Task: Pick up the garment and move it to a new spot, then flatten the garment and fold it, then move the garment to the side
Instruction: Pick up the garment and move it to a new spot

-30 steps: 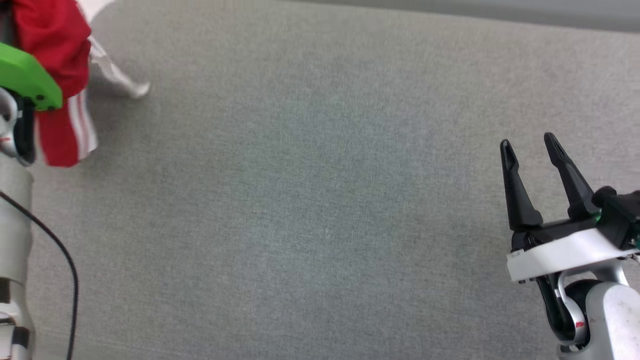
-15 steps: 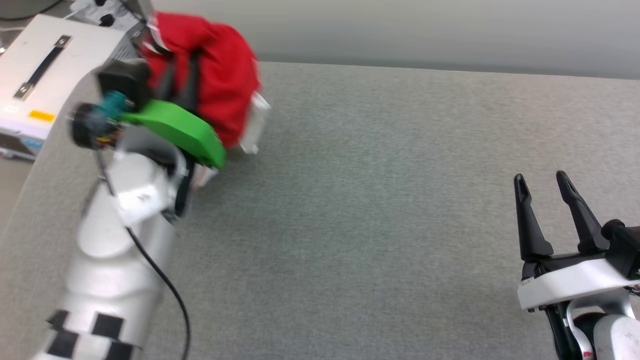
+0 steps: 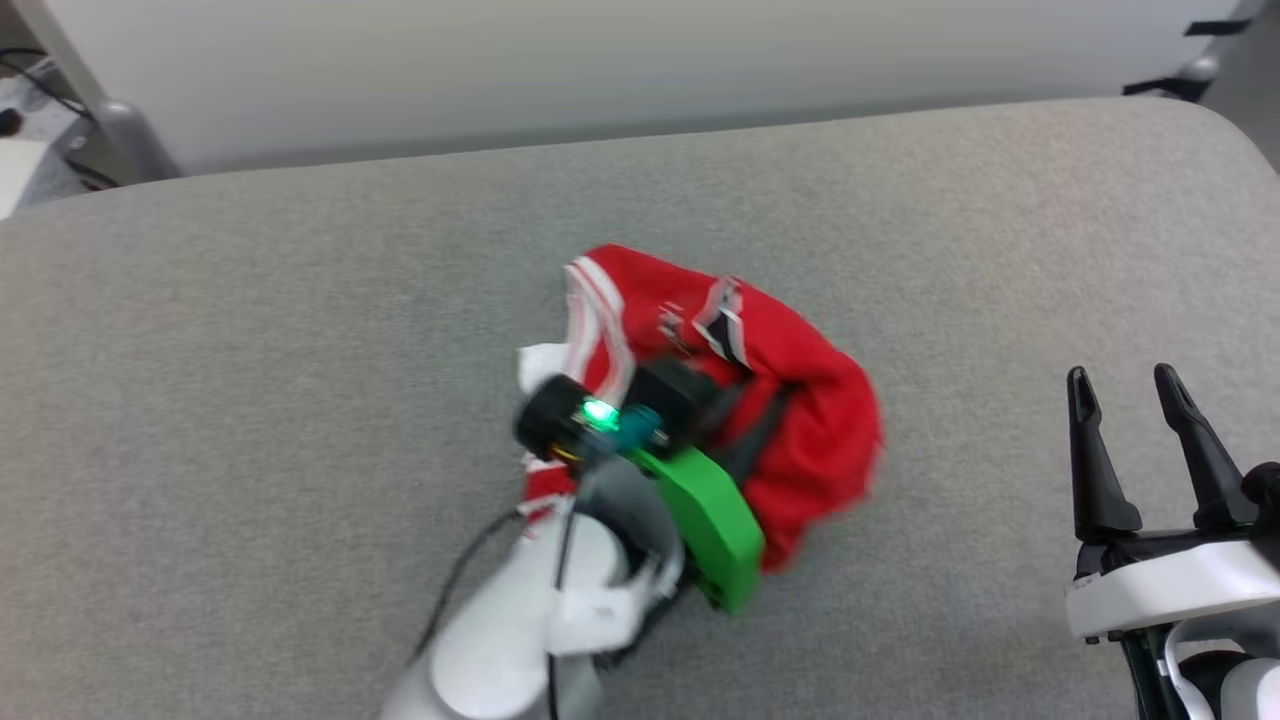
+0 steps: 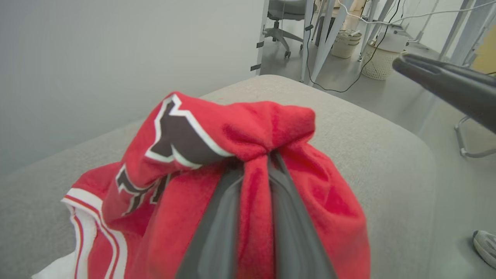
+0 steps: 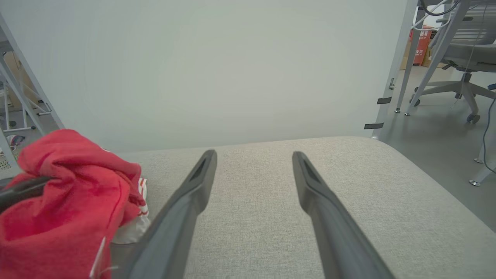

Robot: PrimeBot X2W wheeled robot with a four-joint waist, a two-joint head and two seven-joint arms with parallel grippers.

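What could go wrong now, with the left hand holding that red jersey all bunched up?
The left hand pinches only a narrow fold of the jersey, so it might slip free. Dropped this bunched, it would likely land crumpled and be hard to flatten.
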